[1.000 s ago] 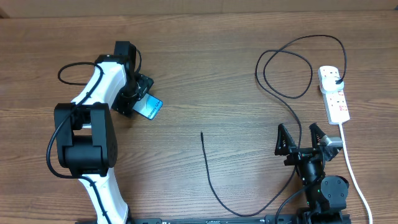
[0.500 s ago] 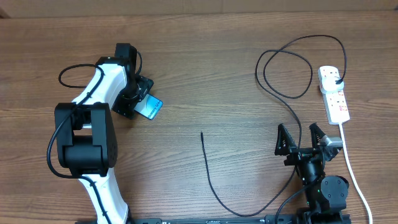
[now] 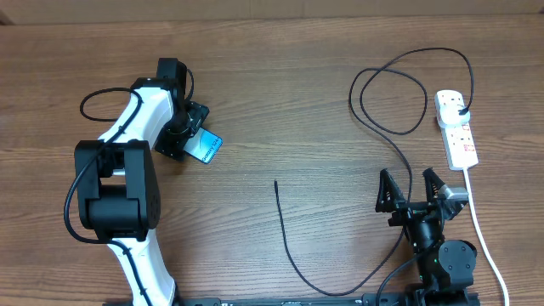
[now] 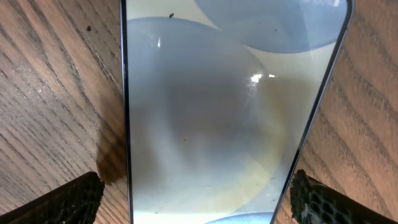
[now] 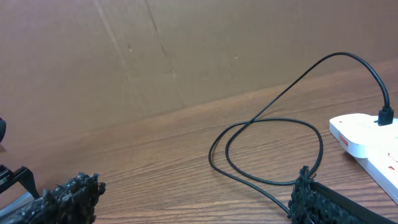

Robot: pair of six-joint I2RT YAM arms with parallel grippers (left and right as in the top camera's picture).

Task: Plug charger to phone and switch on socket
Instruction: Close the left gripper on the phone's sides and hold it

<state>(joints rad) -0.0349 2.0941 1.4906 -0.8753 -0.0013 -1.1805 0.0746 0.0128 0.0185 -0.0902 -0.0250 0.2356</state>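
Nothing moved; phone (image 4: 211, 112) lies inside left gripper's (image 4: 200, 202) span.

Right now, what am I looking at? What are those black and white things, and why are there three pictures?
This is a robot with two arms at a wooden table. One picture looks down from above; the other two come from little cameras on each arm's wrist. The left end effector, the arm's two-fingered pincer, hangs open over the phone, one finger on each side, not gripping. The right end effector is open too and holds nothing. On the table lie the phone, a thin black charger cable with its loose tip in the middle, and a white socket strip, where the charger's plug already sits.
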